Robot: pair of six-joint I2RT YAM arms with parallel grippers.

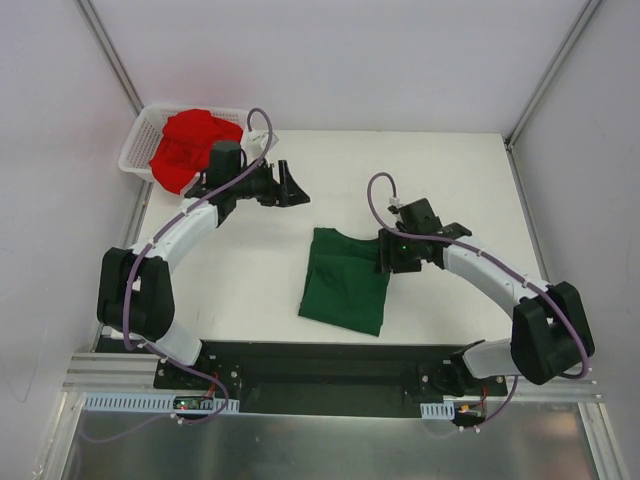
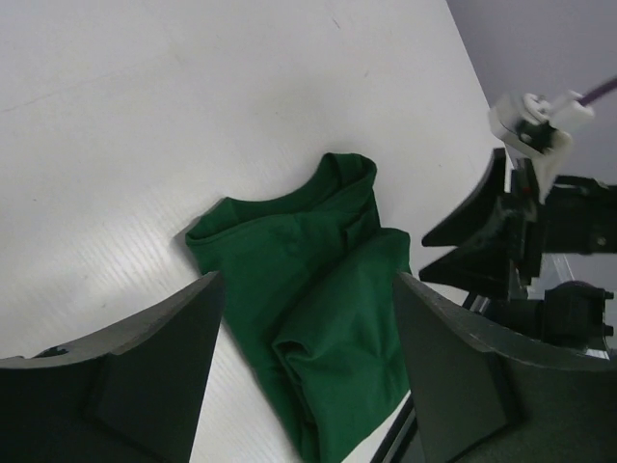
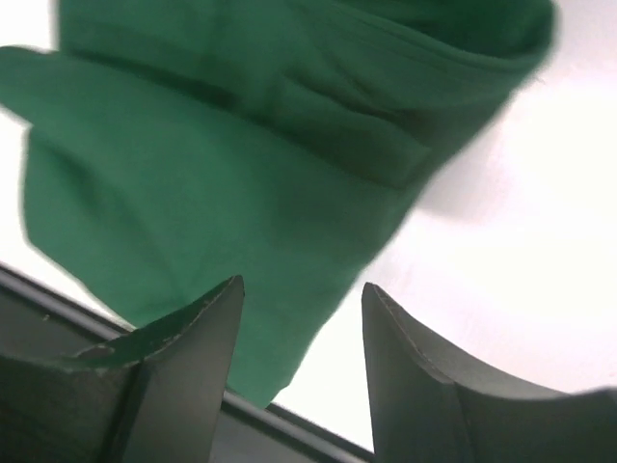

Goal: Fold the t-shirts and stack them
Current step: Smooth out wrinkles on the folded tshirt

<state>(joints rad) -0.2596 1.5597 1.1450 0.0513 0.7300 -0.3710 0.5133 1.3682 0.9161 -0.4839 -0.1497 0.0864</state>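
Observation:
A dark green t-shirt [image 1: 343, 282] lies folded into a rough rectangle on the white table, near the front middle. My right gripper [image 1: 386, 258] hovers at its upper right edge, open, with nothing between the fingers. In the right wrist view that gripper [image 3: 303, 286] stands above the edge of the green t-shirt [image 3: 212, 164]. The red t-shirt [image 1: 192, 146] sits crumpled in a white mesh basket [image 1: 134, 152] at the back left. My left gripper [image 1: 297, 185] is open in the air beside the basket, empty. In its wrist view the left gripper [image 2: 308, 280] frames the green t-shirt [image 2: 289, 241] from afar.
The right gripper [image 2: 463, 253] and its purple cable show at the right of the left wrist view. A black base rail [image 1: 330, 365] runs along the table's near edge. Grey walls close in the table on both sides.

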